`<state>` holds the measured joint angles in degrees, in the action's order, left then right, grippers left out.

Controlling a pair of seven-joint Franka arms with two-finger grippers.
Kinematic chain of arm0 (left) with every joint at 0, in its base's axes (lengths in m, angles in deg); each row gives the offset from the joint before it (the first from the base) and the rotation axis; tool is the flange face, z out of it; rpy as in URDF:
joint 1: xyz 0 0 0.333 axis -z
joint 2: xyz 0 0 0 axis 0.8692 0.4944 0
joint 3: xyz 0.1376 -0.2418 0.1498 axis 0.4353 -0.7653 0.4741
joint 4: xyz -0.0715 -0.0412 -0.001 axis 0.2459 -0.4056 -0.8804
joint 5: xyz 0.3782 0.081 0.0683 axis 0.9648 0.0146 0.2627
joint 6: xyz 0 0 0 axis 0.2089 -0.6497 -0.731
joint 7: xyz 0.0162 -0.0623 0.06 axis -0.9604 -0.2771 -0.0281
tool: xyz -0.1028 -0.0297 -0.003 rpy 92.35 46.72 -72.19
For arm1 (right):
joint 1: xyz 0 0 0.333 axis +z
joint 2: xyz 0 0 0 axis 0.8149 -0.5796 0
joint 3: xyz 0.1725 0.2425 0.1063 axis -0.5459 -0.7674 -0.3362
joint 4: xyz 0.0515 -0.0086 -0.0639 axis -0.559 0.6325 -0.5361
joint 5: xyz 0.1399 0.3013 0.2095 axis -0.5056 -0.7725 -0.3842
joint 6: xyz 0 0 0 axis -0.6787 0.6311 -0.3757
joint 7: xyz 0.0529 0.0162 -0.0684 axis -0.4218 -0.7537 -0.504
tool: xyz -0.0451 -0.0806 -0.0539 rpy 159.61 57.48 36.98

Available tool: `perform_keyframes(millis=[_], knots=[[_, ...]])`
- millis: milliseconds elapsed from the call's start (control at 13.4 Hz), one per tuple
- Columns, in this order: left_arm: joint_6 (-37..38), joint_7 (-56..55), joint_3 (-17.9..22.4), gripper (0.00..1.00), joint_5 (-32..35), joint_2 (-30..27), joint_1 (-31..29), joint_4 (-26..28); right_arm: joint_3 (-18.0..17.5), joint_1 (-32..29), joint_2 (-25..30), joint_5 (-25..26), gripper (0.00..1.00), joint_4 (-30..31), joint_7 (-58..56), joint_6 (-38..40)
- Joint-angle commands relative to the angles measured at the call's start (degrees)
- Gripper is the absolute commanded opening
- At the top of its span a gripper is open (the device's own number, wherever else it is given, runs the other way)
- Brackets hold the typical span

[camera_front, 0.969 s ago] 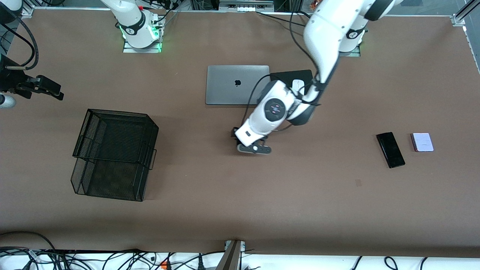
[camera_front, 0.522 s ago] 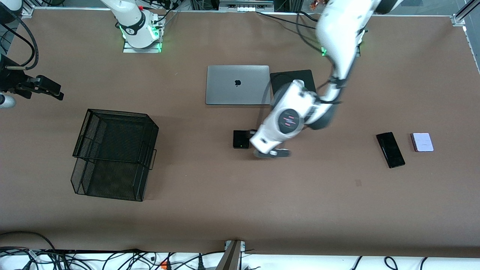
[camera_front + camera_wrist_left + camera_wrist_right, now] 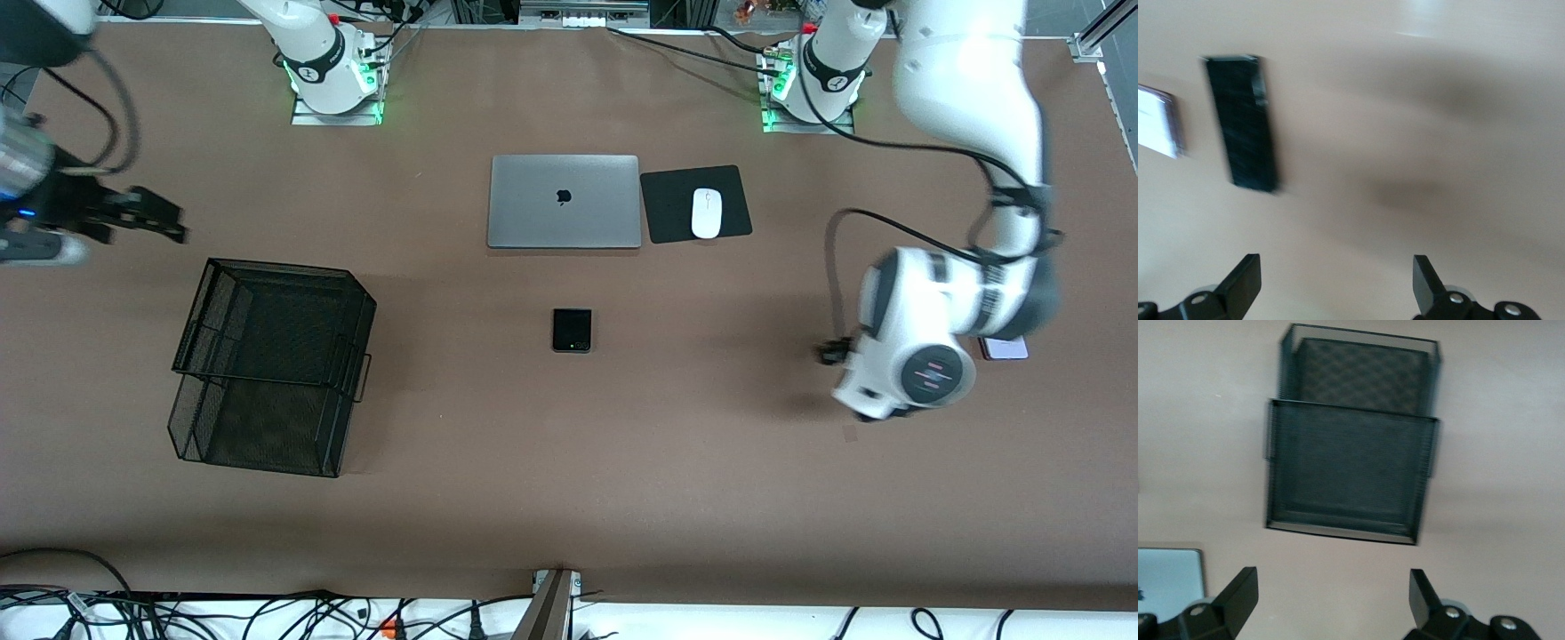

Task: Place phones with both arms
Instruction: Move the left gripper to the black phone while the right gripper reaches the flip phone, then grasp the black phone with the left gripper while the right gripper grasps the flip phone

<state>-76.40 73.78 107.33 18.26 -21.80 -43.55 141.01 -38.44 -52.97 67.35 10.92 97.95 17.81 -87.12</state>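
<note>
Hanging wide open and empty over the table's left-arm end, the left gripper (image 3: 1335, 287) has the long black slab phone (image 3: 1241, 123) and the lavender flip phone (image 3: 1158, 120) lying flat on the table below it. Its arm arches over from its base. The black flip phone (image 3: 572, 330) lies mid-table, nearer the camera than the laptop (image 3: 564, 201). The right gripper (image 3: 1331, 603), spread empty, is moving high up beside the wire basket (image 3: 1351, 453).

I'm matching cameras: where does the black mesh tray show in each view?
Front view: black mesh tray toward the right arm's end of the table.
Left wrist view: not in it.
Right wrist view: whole tray in view.
Shared landmark: silver laptop, front and right wrist views.
</note>
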Motion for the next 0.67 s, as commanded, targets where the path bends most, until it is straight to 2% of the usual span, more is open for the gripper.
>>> perform_keyframes(millis=[0, 224, 373, 522, 596], knots=[[-6.5, 11.9, -0.9, 1.0, 1.5, 1.1, -8.3, 2.1, -0.5, 12.1, -1.7, 0.6, 1.0, -0.8, 13.2, -2.0], [-21.7, 17.6, -1.1, 1.0, -2.4, -0.5, -12.3, 12.7, -0.5, 25.3, -7.9, 1.2, 1.0, -2.5, 28.6, -8.8], [-29.2, 21.3, -1.2, 1.0, -5.3, -1.9, -13.2, 17.6, -0.5, 32.9, -15.7, 3.6, 1.0, -9.2, 39.3, -11.0], [-30.6, 24.4, -1.5, 1.0, -9.2, -2.2, -14.6, 19.3, -0.4, 38.6, -25.6, 6.4, 1.0, -18.1, 49.1, -11.1], [-30.6, 26.2, -1.5, 1.0, -10.6, -1.9, -14.8, 19.4, -0.3, 40.1, -29.3, 6.8, 1.0, -20.3, 52.6, -11.3]])
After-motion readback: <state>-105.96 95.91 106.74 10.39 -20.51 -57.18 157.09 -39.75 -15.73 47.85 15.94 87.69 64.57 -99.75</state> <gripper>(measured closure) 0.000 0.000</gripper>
